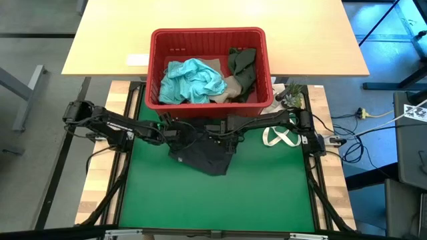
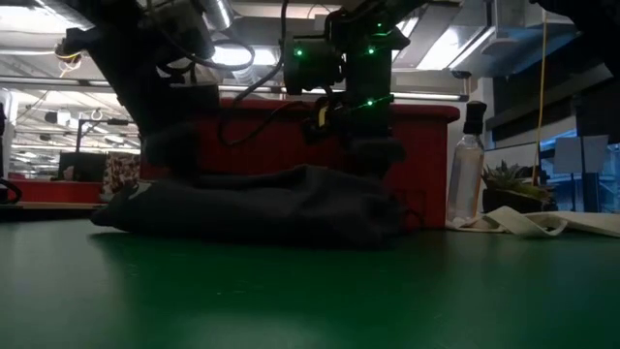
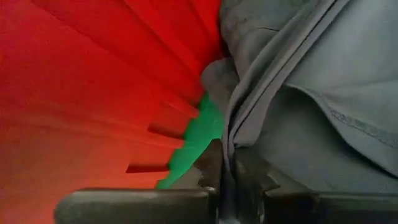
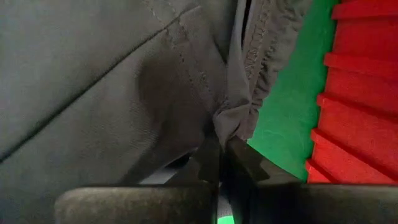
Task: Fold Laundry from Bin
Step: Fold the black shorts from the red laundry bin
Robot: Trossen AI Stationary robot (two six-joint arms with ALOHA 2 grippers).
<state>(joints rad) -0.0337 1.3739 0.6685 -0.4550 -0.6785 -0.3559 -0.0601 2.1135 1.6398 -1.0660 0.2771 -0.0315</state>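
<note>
The dark grey garment lies bunched on the green mat, just in front of the red bin. Both grippers are shut on its far edge beside the bin's near wall: my left gripper at the left, my right gripper at the right. In the low view the garment spreads low across the mat under both arms. A teal garment, a beige one and an olive one lie inside the bin. My left gripper pinches a fold of the dark garment's far edge between its two fingers, slanting down from the left. Several layers seem bunched there. The cloth runs away from the fingers and rests on the mat. My right gripper pinches a hemmed, gathered bit of the garment's far edge between its two fingers, pointing steeply down. The cloth bunches at the fingers. The rest of the garment lies on the mat.
A white cloth bag with loop handles lies at the mat's right. A small plant and a clear bottle stand near the bin's right corner. The bin's near wall is close behind both grippers. The mat's near half is free.
</note>
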